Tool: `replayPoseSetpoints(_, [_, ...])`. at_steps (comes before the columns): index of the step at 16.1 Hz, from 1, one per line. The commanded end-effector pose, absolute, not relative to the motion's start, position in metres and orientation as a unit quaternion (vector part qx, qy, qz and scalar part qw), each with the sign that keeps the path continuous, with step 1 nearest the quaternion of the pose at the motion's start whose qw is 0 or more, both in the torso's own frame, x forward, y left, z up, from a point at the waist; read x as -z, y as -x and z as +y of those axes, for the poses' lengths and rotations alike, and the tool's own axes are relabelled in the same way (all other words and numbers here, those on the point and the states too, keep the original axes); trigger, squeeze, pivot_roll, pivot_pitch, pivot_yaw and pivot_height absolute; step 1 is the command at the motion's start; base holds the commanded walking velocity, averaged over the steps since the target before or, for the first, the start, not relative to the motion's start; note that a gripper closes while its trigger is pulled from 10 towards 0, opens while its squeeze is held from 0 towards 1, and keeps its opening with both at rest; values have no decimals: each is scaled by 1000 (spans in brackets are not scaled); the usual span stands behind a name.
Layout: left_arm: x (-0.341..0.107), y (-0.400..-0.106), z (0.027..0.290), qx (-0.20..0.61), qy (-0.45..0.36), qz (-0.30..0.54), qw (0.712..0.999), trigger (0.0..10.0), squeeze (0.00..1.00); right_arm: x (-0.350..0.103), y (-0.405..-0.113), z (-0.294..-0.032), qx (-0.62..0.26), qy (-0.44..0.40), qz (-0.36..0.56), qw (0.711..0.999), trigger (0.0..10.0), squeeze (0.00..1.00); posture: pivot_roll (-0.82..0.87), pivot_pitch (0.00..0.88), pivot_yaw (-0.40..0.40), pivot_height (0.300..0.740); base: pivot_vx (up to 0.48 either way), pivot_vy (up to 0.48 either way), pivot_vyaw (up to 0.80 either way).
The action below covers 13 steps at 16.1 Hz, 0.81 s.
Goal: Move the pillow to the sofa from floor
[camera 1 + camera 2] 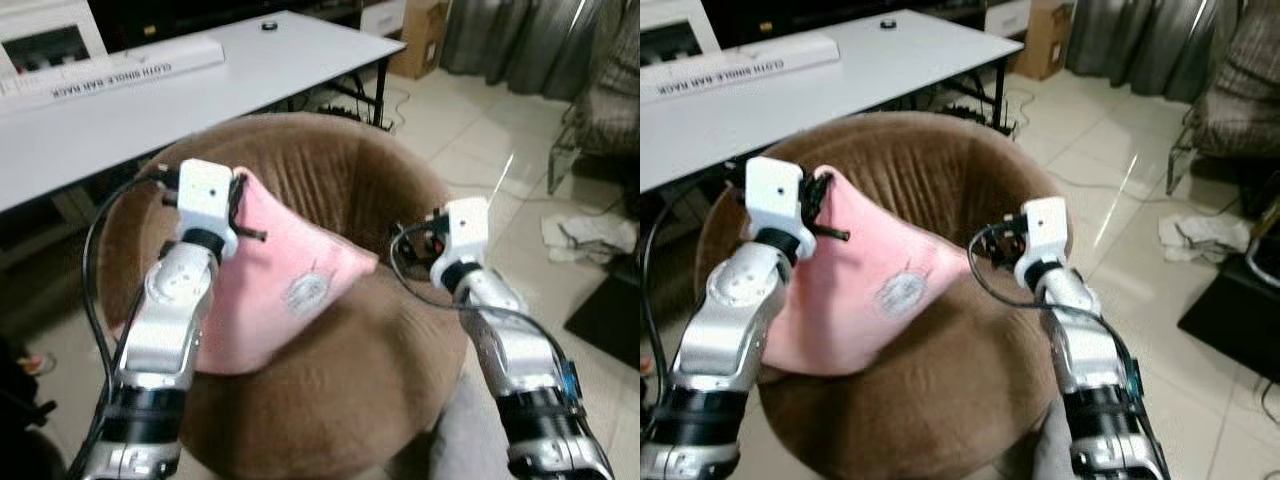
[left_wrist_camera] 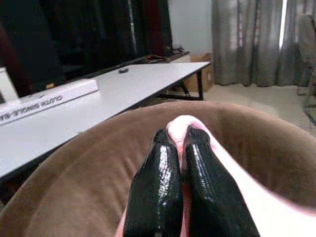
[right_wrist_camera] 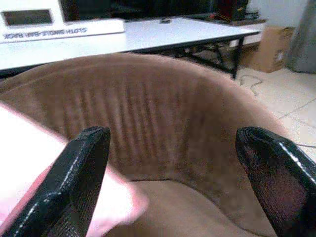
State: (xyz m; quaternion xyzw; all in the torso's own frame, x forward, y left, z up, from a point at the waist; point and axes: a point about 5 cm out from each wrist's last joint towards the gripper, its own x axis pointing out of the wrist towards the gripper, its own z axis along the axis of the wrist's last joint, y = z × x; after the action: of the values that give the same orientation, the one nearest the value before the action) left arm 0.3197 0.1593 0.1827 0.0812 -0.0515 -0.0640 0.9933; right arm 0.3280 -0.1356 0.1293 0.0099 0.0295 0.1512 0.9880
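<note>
Pillow (image 1: pixel 275 290) is off the floor and lying over the seat of the brown round sofa (image 1: pixel 400 400), upper corner raised against the backrest.

Key relation: the pink pillow's long axis runs diagonally, from the raised corner at my left gripper (image 2: pixel 181 143) down and across to the pointed corner near my right gripper (image 3: pixel 173 143). Low edge drapes toward the front-left rim of the seat.

Left gripper: closed on the pillow's top corner. In the left wrist view both black fingers (image 2: pixel 158 187) are pressed together with a fold of pink fabric pinched between and poking past the tips. It's holding that corner up in front of the backrest; it's the only arm with contact.

Right gripper: wide open, holding nothing. In the right wrist view the pillow's edge sits just beside one finger (image 3: pixel 74 182), blurred, can't tell if it touches. Beyond the fingers is the ribbed backrest. From the head view it's just off the pillow's right-hand point, over the seat.

White table (image 1: pixel 200 90) stands behind the sofa, clear of the arms.

My read: the pillow is basically placed. Next move is bringing the right gripper in to the pillow's right-hand corner while the left gripper keeps its hold. Risk: the weight biased to the front-left rim could let it slide off.
</note>
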Motion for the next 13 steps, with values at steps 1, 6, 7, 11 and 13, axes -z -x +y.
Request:
replayPoseSetpoints(1, [-188, -318, 167, 57, -83, -69, 993, 10000, 0, -133, -328, -126, -166, -10, 31, 986, 10000, 0, 163, 0, 13, 740, 0, 0, 0])
replayPoseSetpoints(6, [-183, -323, 161, 78, -120, -46, 989, 10000, 0, -133, -328, -129, -172, 3, 41, 984, 10000, 0, 162, 0, 14, 740, 0, 0, 0])
replayPoseSetpoints(7, [-183, -324, 160, 81, -121, -46, 988, 10000, 0, -133, -328, -129, -172, 4, 42, 984, 10000, 0, 162, 0, 14, 740, 0, 0, 0])
replayPoseSetpoints(11, [-190, -333, 148, 117, -129, -58, 983, 10000, 0, -142, -330, -131, -192, 28, 33, 980, 10000, 0, 158, 0, 4, 740, 0, 0, 0])
replayPoseSetpoints(13, [-193, -339, 144, 147, -128, -63, 979, 10000, 0, -144, -326, -128, -253, 29, 49, 966, 10000, 0, 154, 0, 2, 740, 0, 0, 0])
